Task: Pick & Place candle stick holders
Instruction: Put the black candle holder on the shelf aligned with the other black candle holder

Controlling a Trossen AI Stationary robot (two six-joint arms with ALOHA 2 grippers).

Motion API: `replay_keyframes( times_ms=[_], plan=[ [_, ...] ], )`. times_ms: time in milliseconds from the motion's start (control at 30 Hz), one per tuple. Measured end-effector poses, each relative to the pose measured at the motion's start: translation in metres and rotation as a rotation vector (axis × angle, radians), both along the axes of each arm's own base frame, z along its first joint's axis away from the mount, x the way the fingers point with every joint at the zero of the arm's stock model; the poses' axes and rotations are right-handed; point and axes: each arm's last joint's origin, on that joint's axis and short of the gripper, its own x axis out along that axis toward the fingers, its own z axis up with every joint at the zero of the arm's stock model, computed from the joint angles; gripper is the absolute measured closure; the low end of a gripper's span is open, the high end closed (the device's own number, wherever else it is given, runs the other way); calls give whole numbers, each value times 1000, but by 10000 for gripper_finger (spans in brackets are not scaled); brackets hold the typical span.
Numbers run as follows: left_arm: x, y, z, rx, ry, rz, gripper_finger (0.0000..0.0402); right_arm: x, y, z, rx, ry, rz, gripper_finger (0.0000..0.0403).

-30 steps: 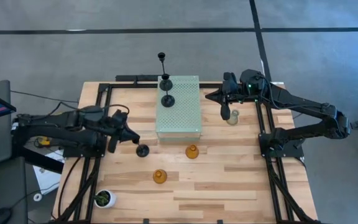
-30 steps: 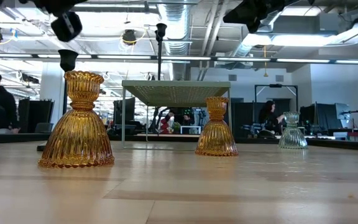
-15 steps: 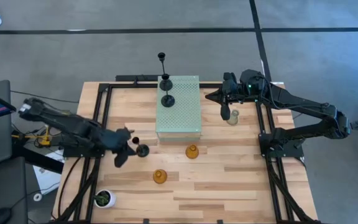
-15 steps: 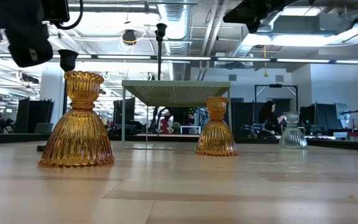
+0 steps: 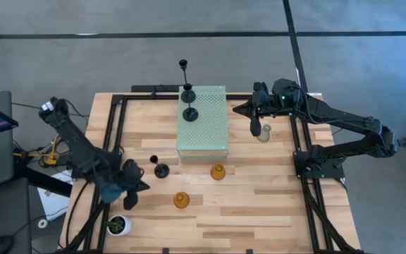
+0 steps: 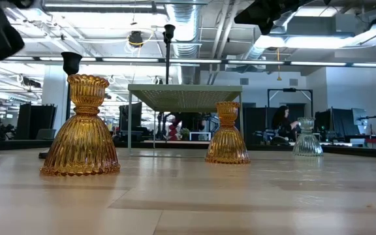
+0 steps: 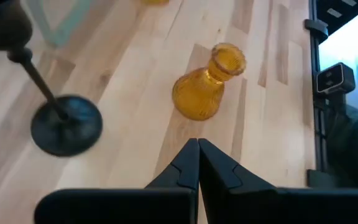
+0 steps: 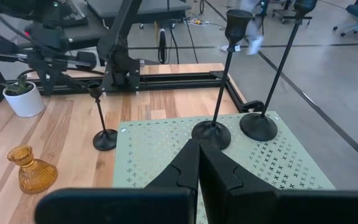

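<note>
Candle stick holders are split between 2 places: 2 tall black ones (image 5: 189, 113) stand on the pale green perforated block (image 5: 203, 130) at the upper centre of the high view, which reads as the drop-off, since the block lifts them clear of the table top. The other 4 wait on the wooden table (image 5: 259, 204). A short black holder (image 5: 161, 170) stands just left of the block's lower corner, 1 amber holder (image 5: 218, 171) sits just below the block, a second amber one (image 5: 181, 200) lies lower and to the left, and the pale grey-green holder (image 5: 263, 132) stands to the right of the block.

Left gripper (image 5: 128, 191) hangs at the lower left of the high view, between the short black holder and the white pot with a plant (image 5: 118, 225); its wrist view shows the fingers pressed together and carrying nothing, aimed at an amber holder (image 7: 204, 87), probably the next pick. Right gripper (image 5: 257, 115) hovers just beside the grey-green holder at the upper right, fingers likewise together and empty in its wrist view.
</note>
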Motion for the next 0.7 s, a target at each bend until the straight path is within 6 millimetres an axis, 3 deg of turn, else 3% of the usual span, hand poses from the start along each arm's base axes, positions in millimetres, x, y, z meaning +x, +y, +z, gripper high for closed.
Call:
replay_keyframes(
  times_ms=[200, 333, 500, 700],
  plan=[
    [-6, -20, -10, 166, -113, 78, 400, 0, 0, 0, 3, 0, -1, 403],
    [0, -33, -28, 248, -80, 119, 400, 0, 0, 0, 10, -2, -3, 403],
    [8, -33, -53, 408, 38, 186, 400, 0, 0, 0, 17, -2, -6, 403],
    [11, -35, -62, 453, 28, 234, 400, 0, 0, 0, 25, -4, -8, 403]
  ],
)
